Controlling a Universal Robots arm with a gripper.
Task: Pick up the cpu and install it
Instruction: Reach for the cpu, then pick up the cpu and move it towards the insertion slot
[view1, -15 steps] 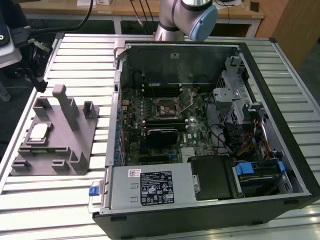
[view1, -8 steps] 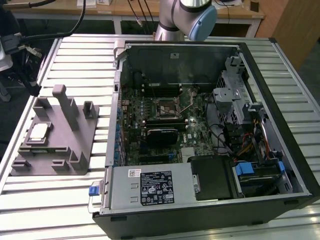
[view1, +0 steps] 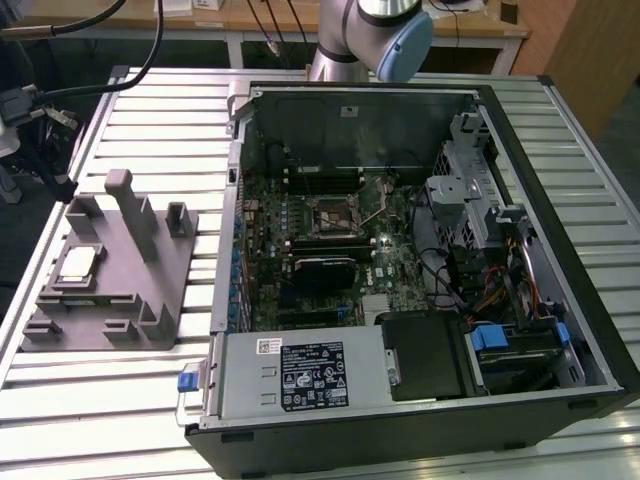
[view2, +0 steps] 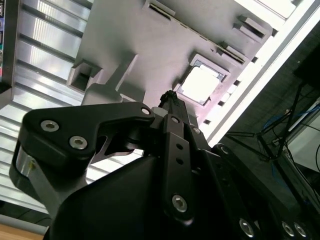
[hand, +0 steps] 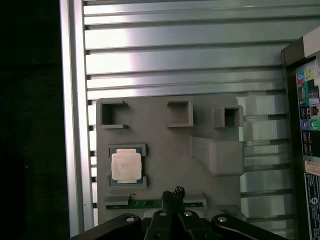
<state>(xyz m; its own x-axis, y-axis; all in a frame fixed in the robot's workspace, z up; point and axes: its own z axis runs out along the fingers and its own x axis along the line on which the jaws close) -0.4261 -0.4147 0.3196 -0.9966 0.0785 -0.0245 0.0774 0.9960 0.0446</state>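
The slatted metal table carries everything. On it lies the open computer case, its motherboard facing up, with the robot arm rising behind the case. Towards the exterior view's left, close beside the case, sits the grey fixture with its upright posts.

In both wrist views the gripper hangs above this fixture. Its fingers look drawn together with nothing between them, and they touch nothing. The black-framed socket on the motherboard has no chip in it that I can make out.

The cpu lies flat in 1 shallow recess of the fixture, metal top up, off to the side of the fingertips rather than under them. So the pick-up is not yet made.

My judgement of the risks:
- The chip is thin and sits low, so fingers arriving off-centre could strike the recess wall, or tip the chip on 1 edge.
- A weak hold on so slim a rim could drop it.
- A skewed chip set on the socket could damage the contacts.
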